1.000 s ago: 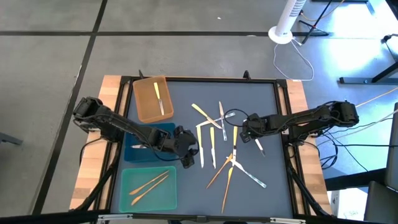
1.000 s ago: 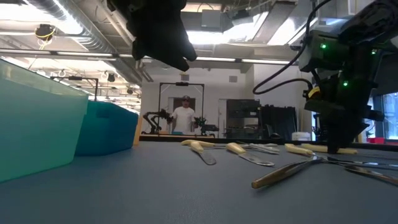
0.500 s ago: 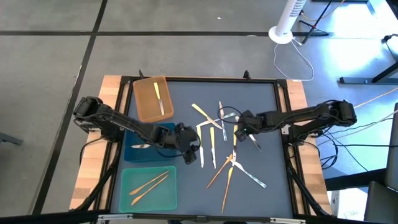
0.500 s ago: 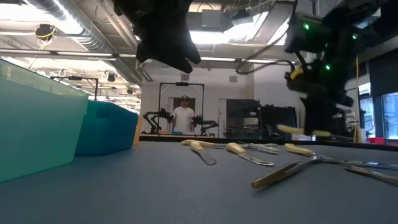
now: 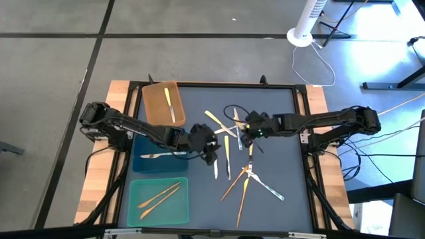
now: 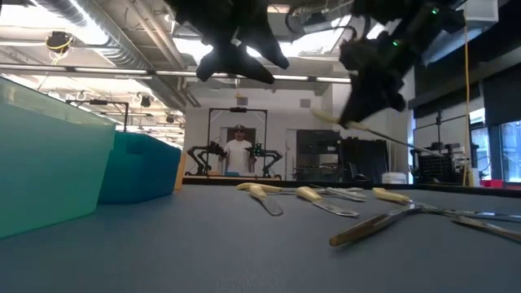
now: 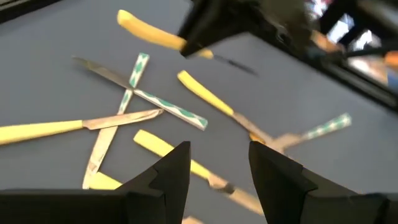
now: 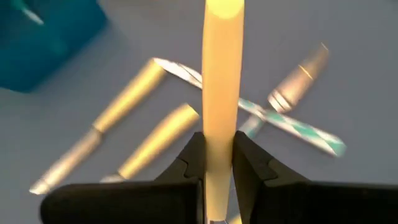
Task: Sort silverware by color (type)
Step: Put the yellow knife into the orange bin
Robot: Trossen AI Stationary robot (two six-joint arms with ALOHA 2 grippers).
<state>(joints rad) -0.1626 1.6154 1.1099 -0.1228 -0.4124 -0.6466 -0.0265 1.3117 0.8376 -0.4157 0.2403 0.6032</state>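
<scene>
Right gripper (image 8: 217,158) clamping a yellow-handled utensil (image 8: 222,74), hanging above two gold utensils (image 8: 155,140) lying on the counter (image 8: 74,124); blue tray (image 8: 50,31) sitting nearby

From my overhead feed, the bench (image 5: 279,106) has a dark grey mat with pale wooden edges showing at either side. Along its left side I see three flat trays in a row: a brown tray (image 5: 157,113) farthest back, a blue tray (image 5: 143,162) in the middle, a teal tray (image 5: 143,212) nearest. Beyond the bench, a white fan (image 5: 307,23) stands on the grey floor with its cord looping away. On the level camera, a person (image 6: 238,151) stands far back in the room.
</scene>
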